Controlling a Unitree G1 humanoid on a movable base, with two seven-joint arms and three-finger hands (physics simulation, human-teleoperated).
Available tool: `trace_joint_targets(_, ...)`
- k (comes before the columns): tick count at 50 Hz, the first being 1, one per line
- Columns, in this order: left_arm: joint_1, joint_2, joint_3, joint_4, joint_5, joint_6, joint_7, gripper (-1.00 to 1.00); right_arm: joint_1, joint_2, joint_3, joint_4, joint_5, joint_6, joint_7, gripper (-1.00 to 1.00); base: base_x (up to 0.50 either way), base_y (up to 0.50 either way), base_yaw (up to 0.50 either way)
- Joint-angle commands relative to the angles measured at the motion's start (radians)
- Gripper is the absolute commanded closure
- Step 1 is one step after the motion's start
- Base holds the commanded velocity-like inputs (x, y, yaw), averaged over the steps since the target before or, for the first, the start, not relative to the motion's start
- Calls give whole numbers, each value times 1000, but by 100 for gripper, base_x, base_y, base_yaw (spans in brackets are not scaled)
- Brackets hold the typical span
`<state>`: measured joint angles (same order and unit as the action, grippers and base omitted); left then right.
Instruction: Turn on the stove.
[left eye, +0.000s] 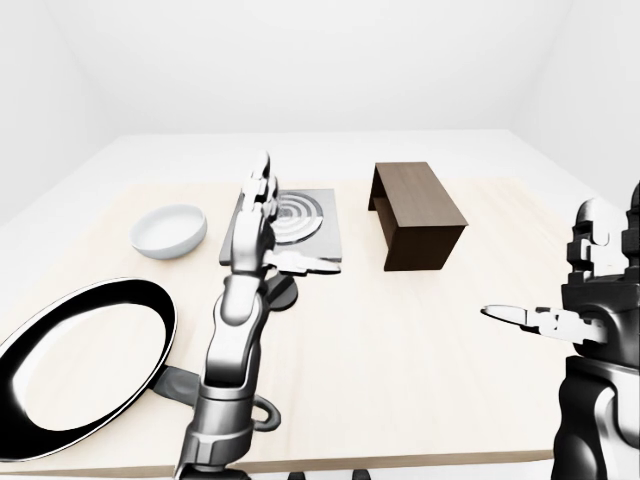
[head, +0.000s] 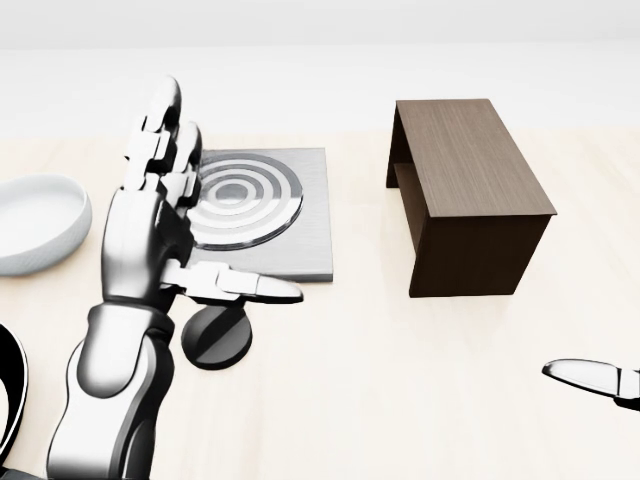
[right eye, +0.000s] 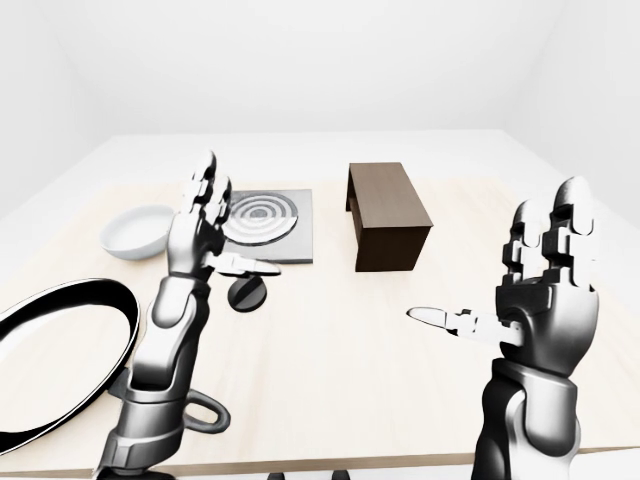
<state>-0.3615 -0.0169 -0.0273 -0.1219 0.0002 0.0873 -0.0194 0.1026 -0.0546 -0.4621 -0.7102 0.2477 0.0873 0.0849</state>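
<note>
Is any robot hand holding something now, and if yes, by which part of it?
Nothing is held. The left robot hand is raised with open fingers beside the stove, and the right robot hand is open over the table.

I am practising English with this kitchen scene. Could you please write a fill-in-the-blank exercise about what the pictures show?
1. In the head view, the white bowl lies to the ____ of the stove.
2. The brown wooden box stands to the ____ of the stove in the head view.
3. The fingers of the left hand are ____, gripping nothing.
4. The large black pan holds ____.

Missing words: left; right; open; nothing
</note>
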Motion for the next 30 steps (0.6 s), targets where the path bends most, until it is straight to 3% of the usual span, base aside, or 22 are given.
trace_joint_targets(1, 57, 9, -4, -303, -17, 0, -3, -100, -1, 0, 3, 7, -3, 0, 2, -100, 0, 0, 0)
trace_joint_targets(30, 69, 9, -8, -331, -25, 0, -4, -100, 2, 2, 7, 12, -10, 0, 3, -100, 0, 0, 0)
